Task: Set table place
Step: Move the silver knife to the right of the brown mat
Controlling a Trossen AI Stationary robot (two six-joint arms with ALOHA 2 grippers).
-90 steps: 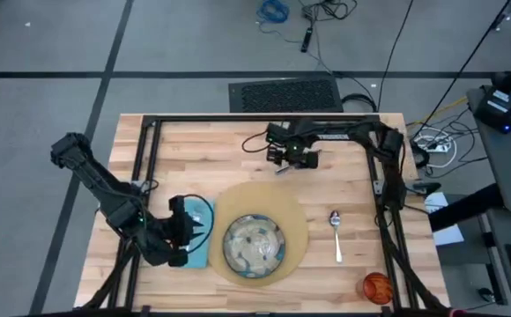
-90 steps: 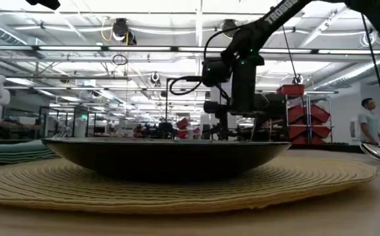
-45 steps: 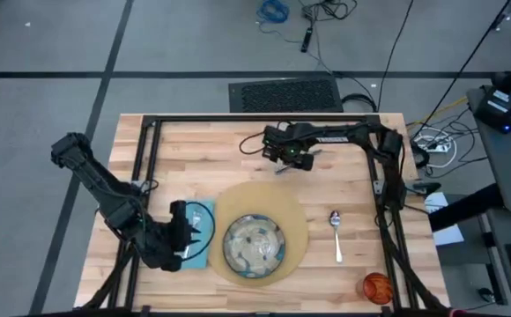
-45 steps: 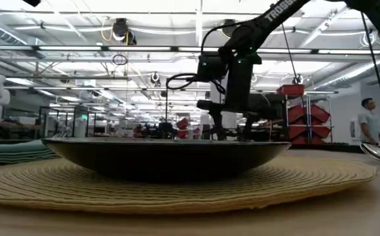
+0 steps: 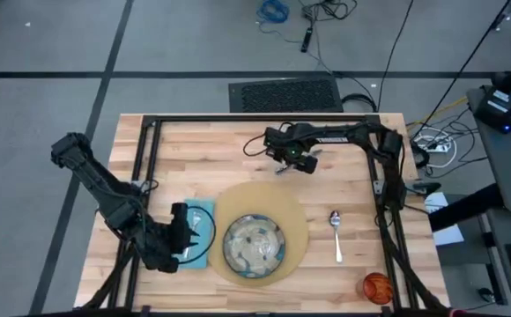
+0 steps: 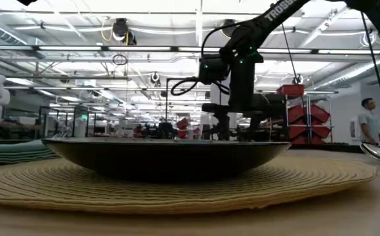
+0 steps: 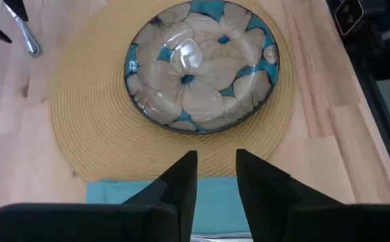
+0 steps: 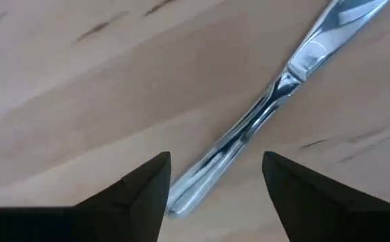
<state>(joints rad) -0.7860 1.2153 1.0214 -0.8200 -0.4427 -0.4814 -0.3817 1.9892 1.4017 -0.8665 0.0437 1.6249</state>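
Two end effectors: right end effector [image 8: 215,178] spread astride knife [image 8: 276,94] handle, apparently untouched, left end effector [image 7: 216,176] nearly closed above teal napkin [image 7: 212,202].

black mat on grey floor beyond the surface's far edge | blue cable coil [image 5: 273,11] farther off | person [image 6: 370,121] standing in the room, far right | red bins [image 6: 306,113] on shelving

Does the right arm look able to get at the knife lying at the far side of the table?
Probably yes. The right gripper hangs just above the knife, fingers open to either side of its handle, with only bare table around it. The left gripper waits over the napkin, well out of the way.
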